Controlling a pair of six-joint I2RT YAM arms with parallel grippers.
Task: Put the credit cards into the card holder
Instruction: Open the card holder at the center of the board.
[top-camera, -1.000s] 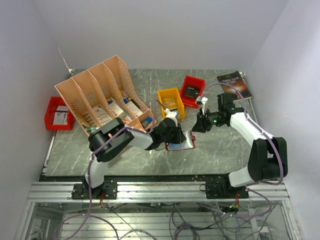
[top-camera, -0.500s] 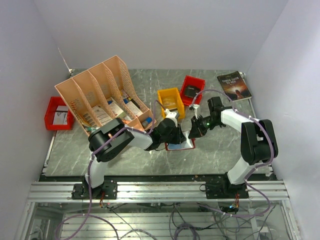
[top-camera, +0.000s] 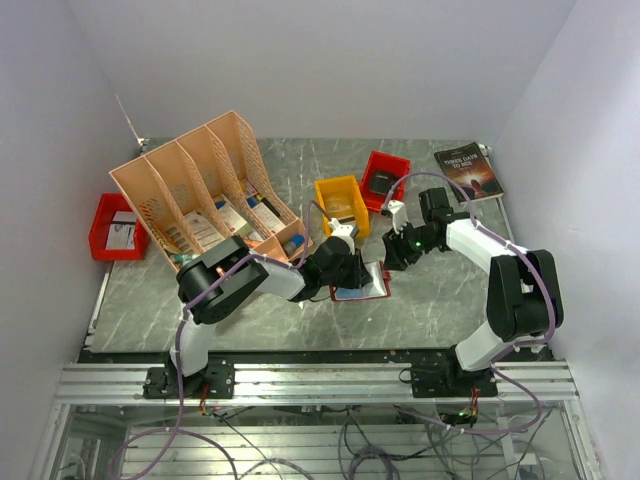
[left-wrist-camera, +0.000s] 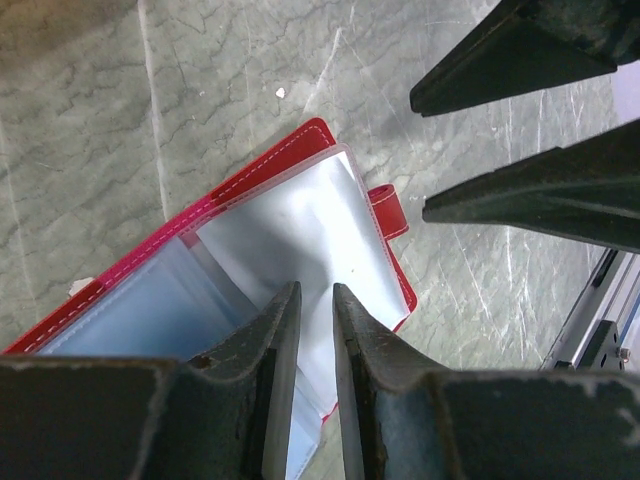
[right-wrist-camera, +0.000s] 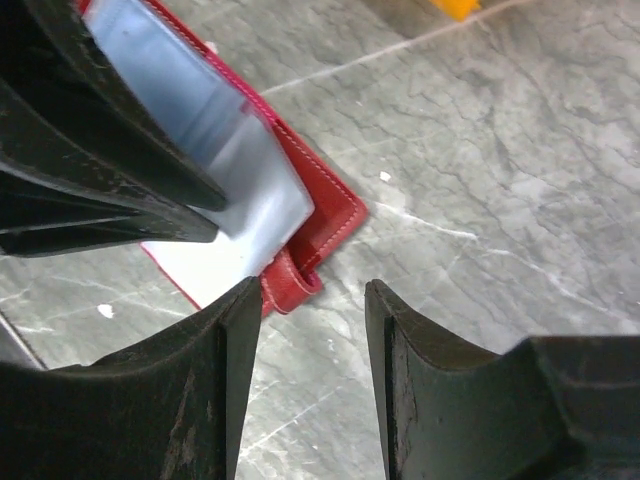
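The red card holder (top-camera: 374, 283) lies open on the marble table, its clear pockets (left-wrist-camera: 300, 215) facing up and its snap strap (right-wrist-camera: 290, 285) at the right edge. A blue credit card (top-camera: 350, 293) shows through the left pocket (left-wrist-camera: 130, 310). My left gripper (top-camera: 350, 268) is down on the pockets (left-wrist-camera: 315, 295) with its jaws a narrow slit apart and nothing visible between them. Just right of the strap, my right gripper (top-camera: 389, 258) hovers over bare table (right-wrist-camera: 312, 300), open and empty. Its fingers (left-wrist-camera: 530, 195) show in the left wrist view.
A peach file organizer (top-camera: 205, 195) with leaflets stands at the back left. A yellow bin (top-camera: 340, 205) and a red bin (top-camera: 385, 180) sit behind the card holder. Another red bin (top-camera: 115, 225) is at far left, and a dark book (top-camera: 468, 170) at back right.
My right gripper moved down beside the card holder's right edge and opened wider. The left gripper and the card holder stayed put.
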